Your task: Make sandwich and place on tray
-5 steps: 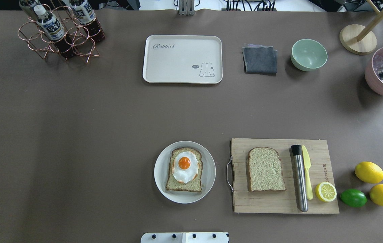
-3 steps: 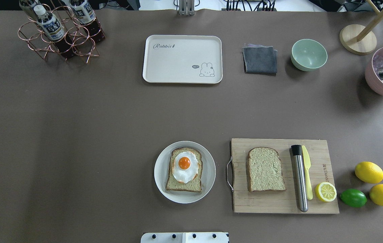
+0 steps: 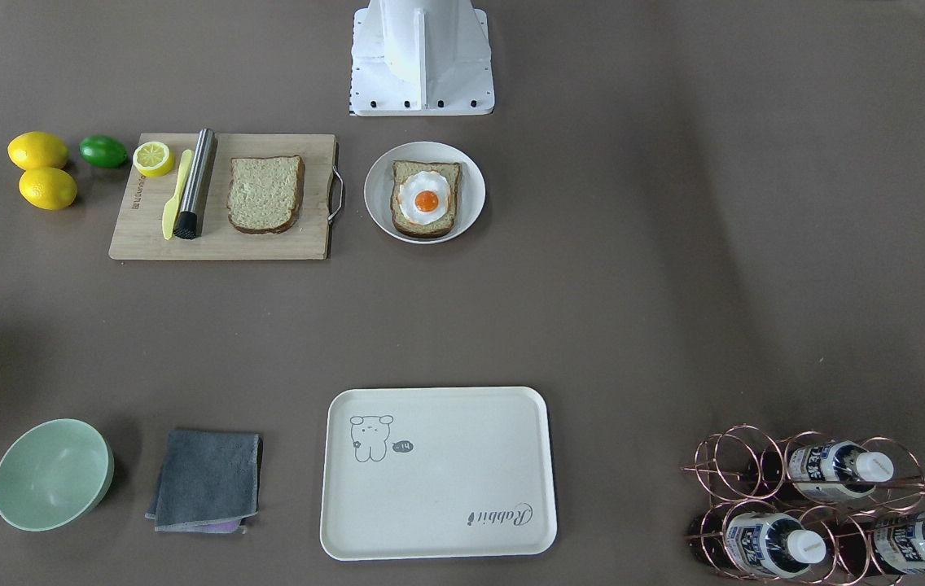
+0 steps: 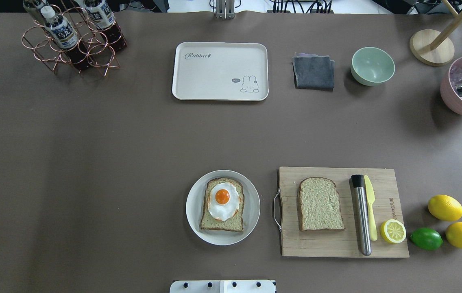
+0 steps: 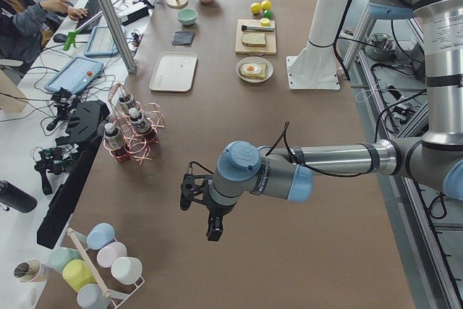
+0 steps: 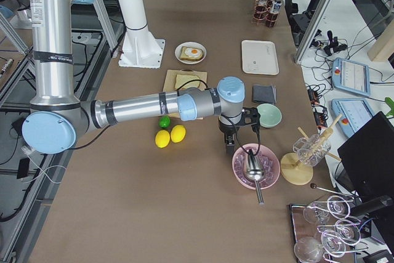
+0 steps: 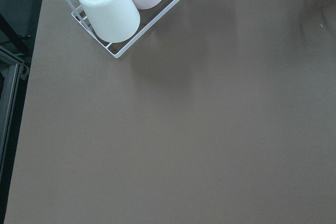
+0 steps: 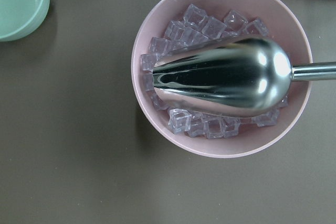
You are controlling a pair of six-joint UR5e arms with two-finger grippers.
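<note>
One bread slice (image 4: 221,221) with a fried egg (image 4: 223,200) on top lies on a round white plate (image 4: 192,203) near the robot base. A second bare bread slice (image 4: 320,204) lies on the bamboo board (image 4: 336,244). The cream tray (image 4: 219,71) stands bare at the far side, but at the near side in the front-facing view (image 3: 438,476). My left gripper (image 5: 199,211) hangs over the table's left end, far from the food. My right gripper (image 6: 229,146) hangs over the right end beside a pink bowl. Both show only in the side views, so I cannot tell if they are open or shut.
On the board lie a steel rod (image 4: 362,219), a yellow knife (image 4: 371,211) and a half lemon (image 4: 393,231). Two lemons (image 4: 445,207) and a lime (image 4: 426,238) lie beside it. A grey cloth (image 4: 313,72), green bowl (image 4: 372,66), pink ice bowl with scoop (image 8: 220,72) and bottle rack (image 4: 72,38) stand at the back.
</note>
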